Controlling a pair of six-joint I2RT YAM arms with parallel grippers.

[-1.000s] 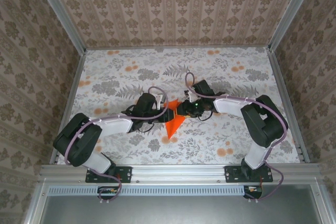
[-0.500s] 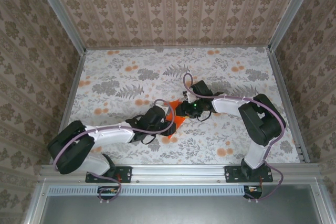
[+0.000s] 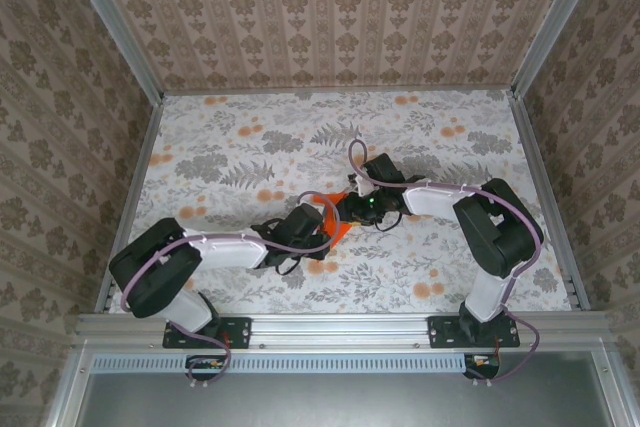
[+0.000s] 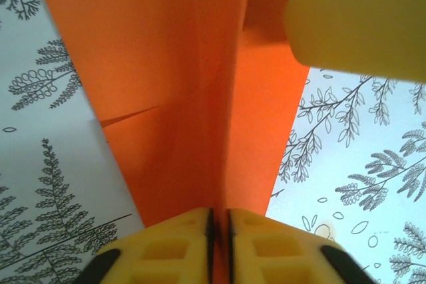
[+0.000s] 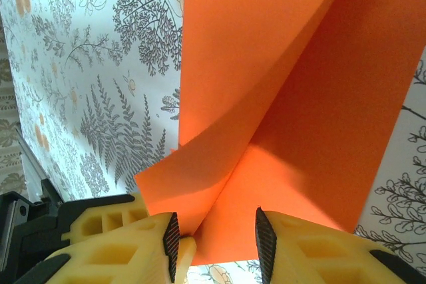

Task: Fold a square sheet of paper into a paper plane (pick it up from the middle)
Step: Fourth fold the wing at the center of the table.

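The square sheet of paper is bright orange and folded into a creased, pointed shape with a raised middle ridge. It lies on the flowered table between both grippers, and small parts of the paper show in the top view. My left gripper is shut on the ridge, which is pinched between its yellow fingers. My right gripper is open, its jaws straddling the paper's fold from the other end. From above, the left gripper and the right gripper nearly touch.
The table has a grey leaf and pale orange flower print and is boxed in by patterned walls and metal rails. The right gripper's yellow finger sits close over the paper in the left wrist view.
My left gripper lowered to the paper, shifting only a little, and shut on the ridge. The paper's point is now mostly covered. The right gripper barely moved.
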